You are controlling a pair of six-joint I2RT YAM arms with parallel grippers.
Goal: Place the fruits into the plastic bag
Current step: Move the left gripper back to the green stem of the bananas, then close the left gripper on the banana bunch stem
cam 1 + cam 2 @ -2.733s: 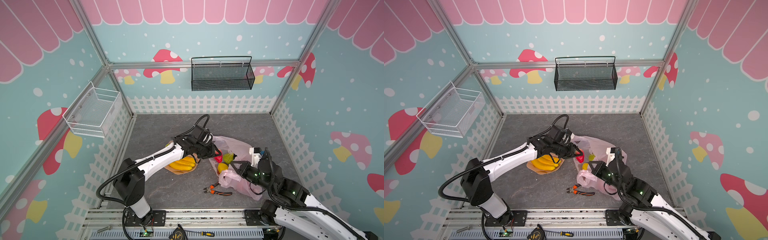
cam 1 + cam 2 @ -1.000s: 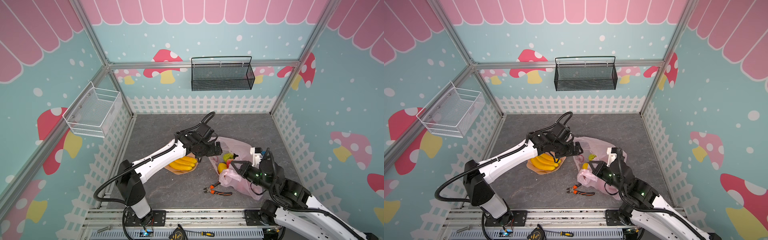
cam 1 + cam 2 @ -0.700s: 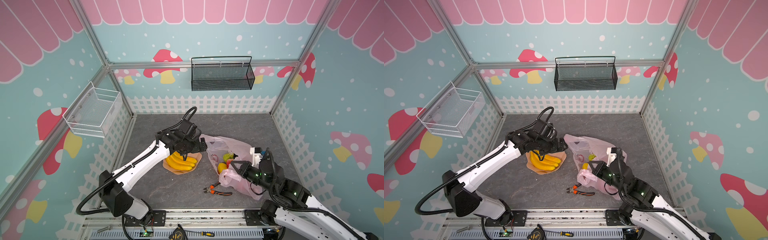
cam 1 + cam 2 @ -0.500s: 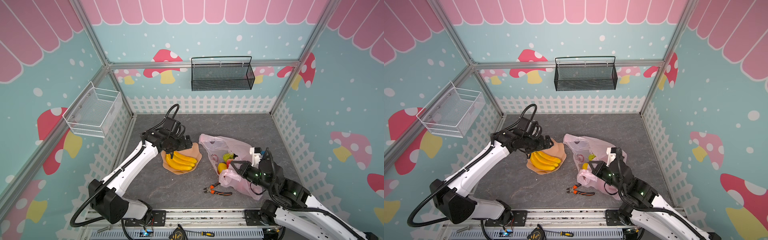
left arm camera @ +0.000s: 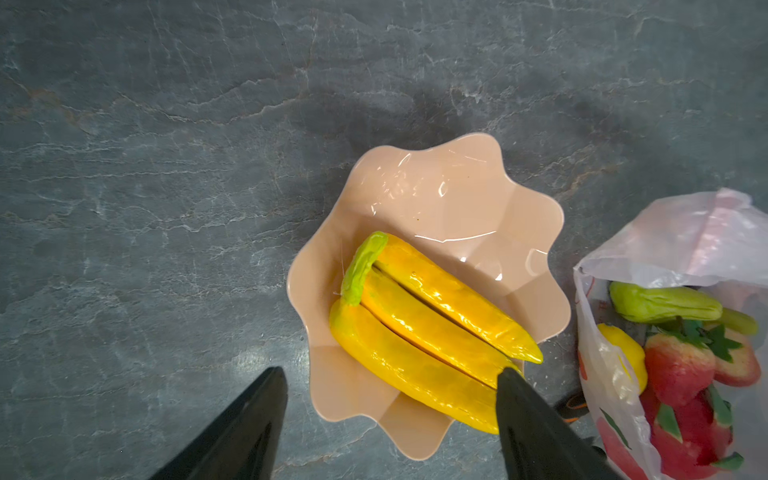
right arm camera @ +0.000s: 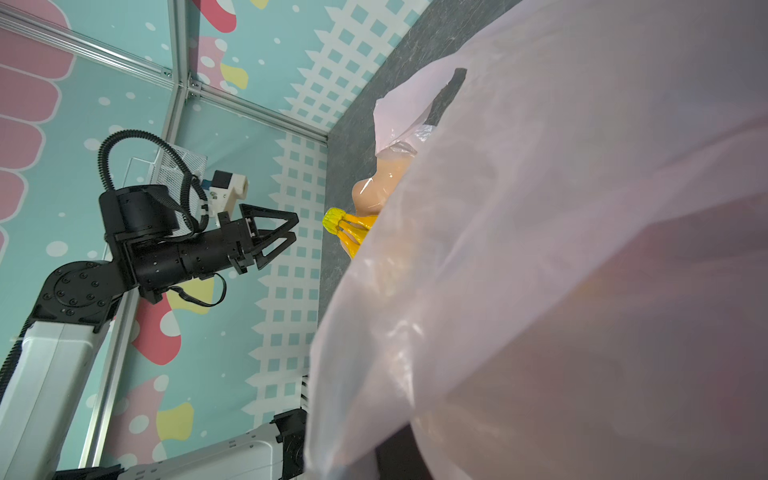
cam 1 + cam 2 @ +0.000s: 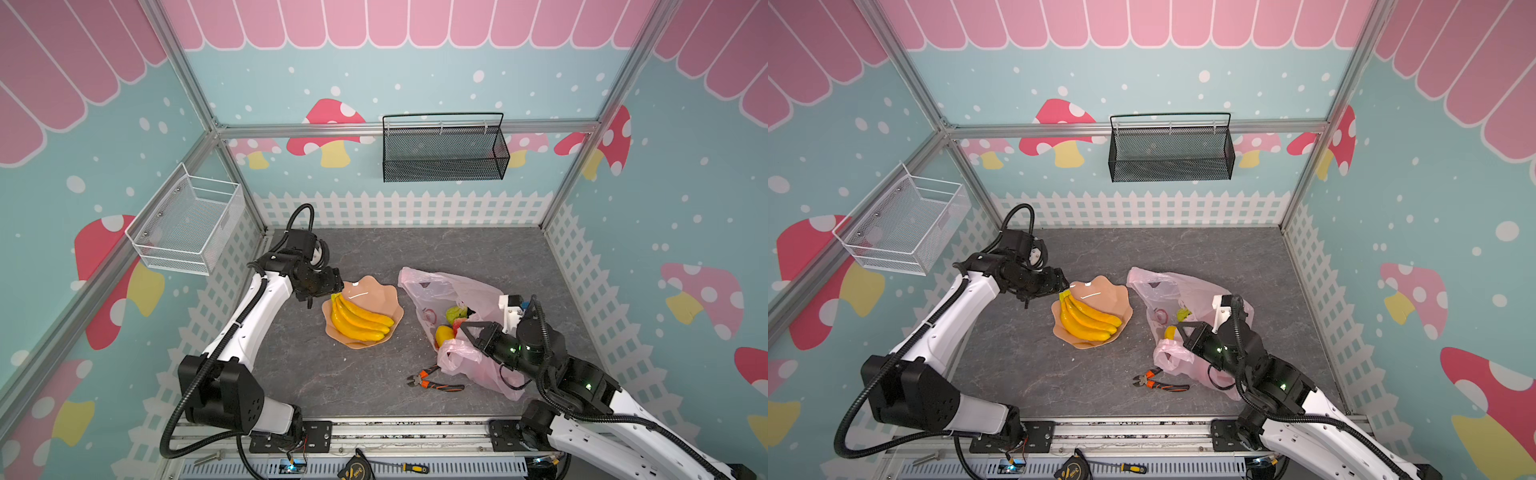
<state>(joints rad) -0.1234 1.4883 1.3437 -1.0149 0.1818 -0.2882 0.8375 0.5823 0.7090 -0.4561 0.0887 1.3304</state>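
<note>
Left gripper point(image 6: 296, 227) hovers near the stem end of the banana bunch point(image 7: 359, 318), jaws spread, holding and touching nothing. Right gripper point(image 7: 467, 332) is pinched on the rim of the plastic bag point(image 7: 440, 286), propping its mouth up. Step in hand: approach to the bunch, the only fruit outside the bag, lying on the plate point(image 7: 376, 291). Remaining fruits point(image 5: 677, 370) lie inside the bag. Next move, as judged: descend over the bunch, close across it, lift, and carry it to the bag mouth.
</note>
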